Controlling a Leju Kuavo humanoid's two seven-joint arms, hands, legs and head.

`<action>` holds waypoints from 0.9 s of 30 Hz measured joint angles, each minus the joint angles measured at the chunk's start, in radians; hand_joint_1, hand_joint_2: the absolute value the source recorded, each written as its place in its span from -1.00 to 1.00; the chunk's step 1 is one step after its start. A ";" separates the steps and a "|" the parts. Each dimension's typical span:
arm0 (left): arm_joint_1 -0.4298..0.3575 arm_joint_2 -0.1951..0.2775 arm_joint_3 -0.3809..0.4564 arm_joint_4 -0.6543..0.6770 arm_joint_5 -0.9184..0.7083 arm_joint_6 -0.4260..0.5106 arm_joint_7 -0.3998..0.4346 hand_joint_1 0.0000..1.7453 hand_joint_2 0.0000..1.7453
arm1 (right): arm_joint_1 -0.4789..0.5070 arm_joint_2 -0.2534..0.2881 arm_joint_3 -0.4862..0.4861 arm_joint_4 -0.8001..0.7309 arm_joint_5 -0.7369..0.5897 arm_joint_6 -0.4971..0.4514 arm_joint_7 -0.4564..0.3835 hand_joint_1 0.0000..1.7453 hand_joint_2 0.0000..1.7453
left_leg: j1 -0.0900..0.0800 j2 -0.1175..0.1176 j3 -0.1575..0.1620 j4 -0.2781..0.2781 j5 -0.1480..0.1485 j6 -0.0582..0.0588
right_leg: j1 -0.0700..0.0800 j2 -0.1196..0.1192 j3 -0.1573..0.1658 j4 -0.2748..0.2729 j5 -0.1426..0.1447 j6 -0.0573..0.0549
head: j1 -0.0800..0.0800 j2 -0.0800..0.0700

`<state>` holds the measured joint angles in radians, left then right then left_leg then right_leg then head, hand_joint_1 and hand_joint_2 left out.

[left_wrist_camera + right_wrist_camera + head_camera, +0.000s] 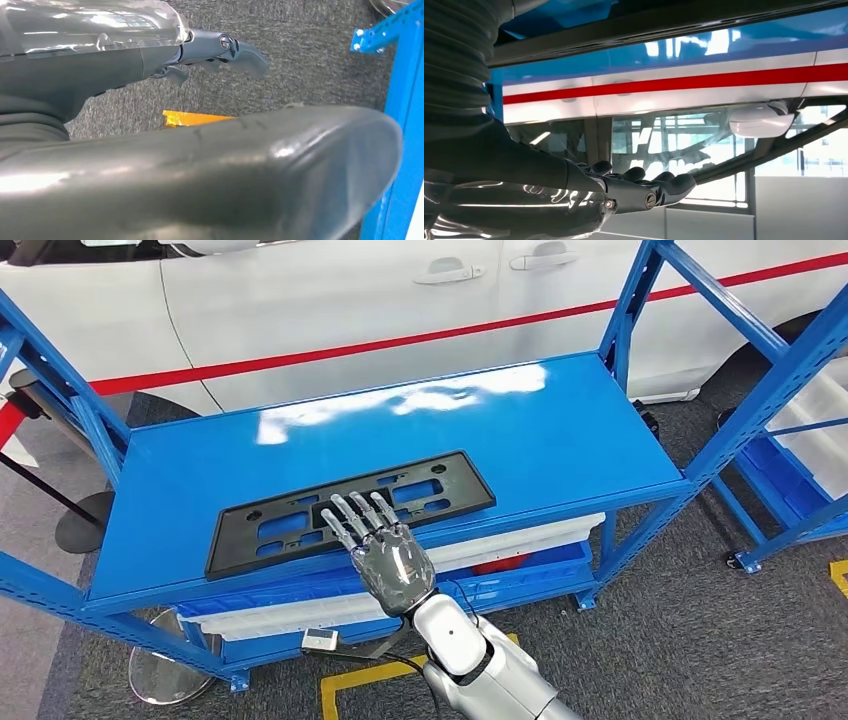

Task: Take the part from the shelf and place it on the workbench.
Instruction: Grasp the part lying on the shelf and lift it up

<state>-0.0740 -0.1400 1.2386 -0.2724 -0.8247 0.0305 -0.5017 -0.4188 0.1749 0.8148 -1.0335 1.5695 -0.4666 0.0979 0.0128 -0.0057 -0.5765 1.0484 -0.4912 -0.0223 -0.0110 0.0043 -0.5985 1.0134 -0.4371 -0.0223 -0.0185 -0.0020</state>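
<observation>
Fingers [352, 512] on the right hand [388, 558] are lying straight and slightly apart over the flat black plastic plate frame [300, 518]. It's sitting along the blue metal shelf [560, 430]'s front edge. Left hand [220, 50], can't tell.

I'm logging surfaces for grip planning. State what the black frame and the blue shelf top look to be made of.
Frame: likely moulded plastic, matte black; thin and flat, with cut-out slots and small holes, and hardly any glare.
Shelf top: probably painted sheet metal, glossy blue; it throws bright white reflections and sits on blue slotted posts.
The right hand reaches over the frame's near edge, fingers extended.
</observation>
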 joint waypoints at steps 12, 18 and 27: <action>-0.001 0.001 0.005 0.001 -0.006 -0.002 0.001 -1.00 -1.00 | 0.014 0.011 -0.003 0.093 -0.002 -0.038 -0.006 -1.00 1.00 | -0.012 0.000 0.005 -0.042 0.042 0.023 | 0.010 0.003 0.010 0.005 -0.013 0.013 | -0.001 0.000; -0.001 0.000 0.006 0.002 -0.016 -0.004 0.005 -1.00 -1.00 | 0.001 0.020 -0.028 0.122 -0.002 -0.047 0.002 -1.00 1.00 | -0.002 0.003 0.016 -0.062 0.054 0.048 | 0.005 0.001 -0.088 0.214 -0.125 0.039 | 0.002 0.000; -0.001 -0.002 0.006 0.004 -0.022 -0.004 0.007 -1.00 -1.00 | -0.011 0.037 -0.046 0.164 -0.004 -0.052 0.004 -1.00 1.00 | -0.011 -0.001 0.016 -0.043 0.033 0.024 | 0.003 0.000 -0.006 0.013 -0.007 0.024 | 0.000 0.000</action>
<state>-0.0749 -0.1425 1.2451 -0.2686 -0.8468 0.0263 -0.4951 -0.4301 0.2120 0.7688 -0.8697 1.5658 -0.5182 0.1015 0.0022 -0.0063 -0.5602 1.0057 -0.4586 0.0013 -0.0080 0.0045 -0.6042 1.0261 -0.4442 0.0015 -0.0181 -0.0021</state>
